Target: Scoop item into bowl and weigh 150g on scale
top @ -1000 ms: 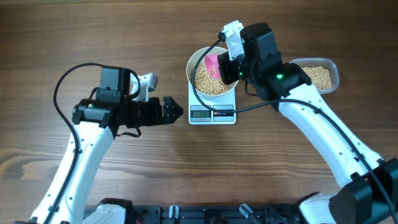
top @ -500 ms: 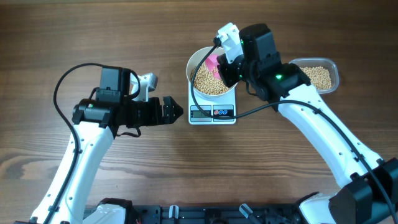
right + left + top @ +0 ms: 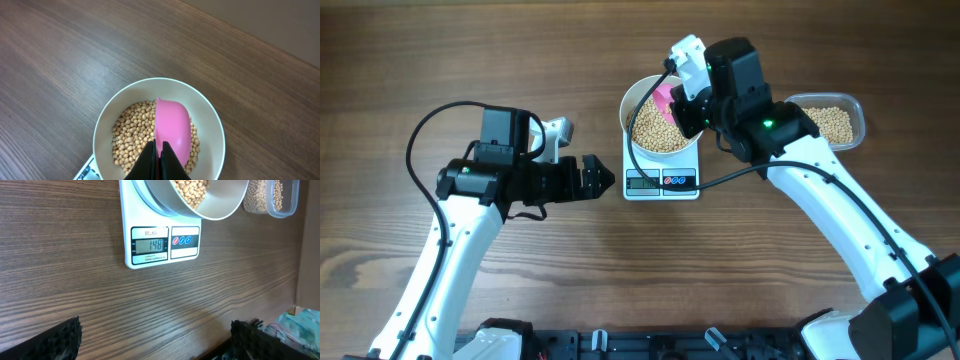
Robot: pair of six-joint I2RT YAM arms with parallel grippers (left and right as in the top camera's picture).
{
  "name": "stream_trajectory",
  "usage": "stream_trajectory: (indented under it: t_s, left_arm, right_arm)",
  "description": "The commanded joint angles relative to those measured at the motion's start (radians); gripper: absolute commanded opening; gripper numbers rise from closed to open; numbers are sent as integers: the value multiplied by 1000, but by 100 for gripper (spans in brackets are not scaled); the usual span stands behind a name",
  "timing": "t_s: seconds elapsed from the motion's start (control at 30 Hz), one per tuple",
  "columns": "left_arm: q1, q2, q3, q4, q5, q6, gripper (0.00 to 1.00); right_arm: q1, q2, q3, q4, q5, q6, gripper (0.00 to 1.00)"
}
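Scale display reads 148; left jaws apart; right jaws clamped on pink scoop

A clear plastic tub stands on the wooden table, well right of a pink scoop.

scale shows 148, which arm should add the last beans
Right, likely: its end effector is shut on the pink scoop over the bowl, near the bean tub. The left end effector is open, empty, beside the scale.

Beans lie in bowl on scale, tub to its right.
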State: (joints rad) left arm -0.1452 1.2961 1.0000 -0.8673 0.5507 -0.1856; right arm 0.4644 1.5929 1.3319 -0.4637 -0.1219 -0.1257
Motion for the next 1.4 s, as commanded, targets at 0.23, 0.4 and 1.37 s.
stream_trajectory:
  t_s: [0.23,0.4,1.37]
  left_arm:
    - [-3,-2,21,3,12,-2,100]
    - [-4,-2,21,3,12,-2,100]
    - [-4,-2,21,3,12,-2,100]
  right_arm:
    - [7,-29,5,6,-69,218,4]
    - [6,-29,5,8,-68,234,4]
    - [-380,-164,5,91,-329,405,4]
